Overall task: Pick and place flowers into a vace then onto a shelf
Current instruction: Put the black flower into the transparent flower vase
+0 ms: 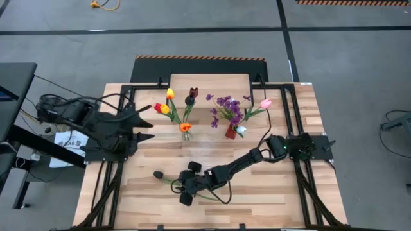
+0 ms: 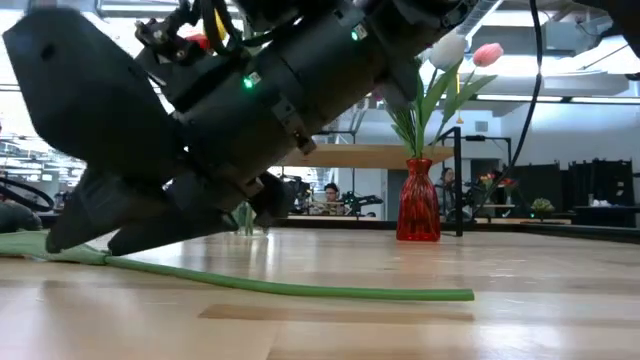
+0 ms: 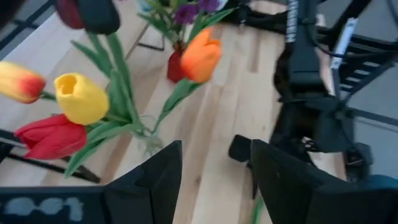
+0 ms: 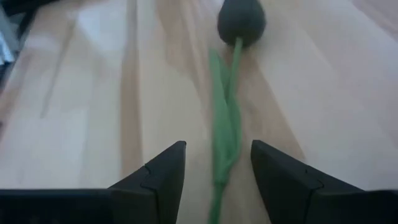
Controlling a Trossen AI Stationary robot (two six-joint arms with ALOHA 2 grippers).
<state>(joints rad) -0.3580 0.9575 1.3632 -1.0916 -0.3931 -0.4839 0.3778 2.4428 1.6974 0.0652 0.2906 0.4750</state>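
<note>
A dark maroon tulip lies flat on the table, its head [image 4: 241, 22] toward the left edge and its green stem [image 4: 227, 112] running back between the fingers of my right gripper [image 4: 217, 177]. That gripper [image 1: 180, 185] is low over the table and open, one finger on each side of the stem, with no touch showing. My left gripper [image 1: 146, 122] is open and raised at the table's left. It faces a clear vase [image 1: 185, 133] that holds yellow [image 3: 81, 96], red [image 3: 50, 134] and orange [image 3: 202, 56] tulips. A red vase [image 2: 418, 205] holds a purple sprig and pink and white tulips.
The shelf [image 1: 209, 83], a light wood plank on black legs, stands at the table's far edge behind both vases. Black metal frame rails [image 1: 292, 102] run along the table's sides. In the low view the stem's cut end [image 2: 465, 295] lies on bare wood at the near middle.
</note>
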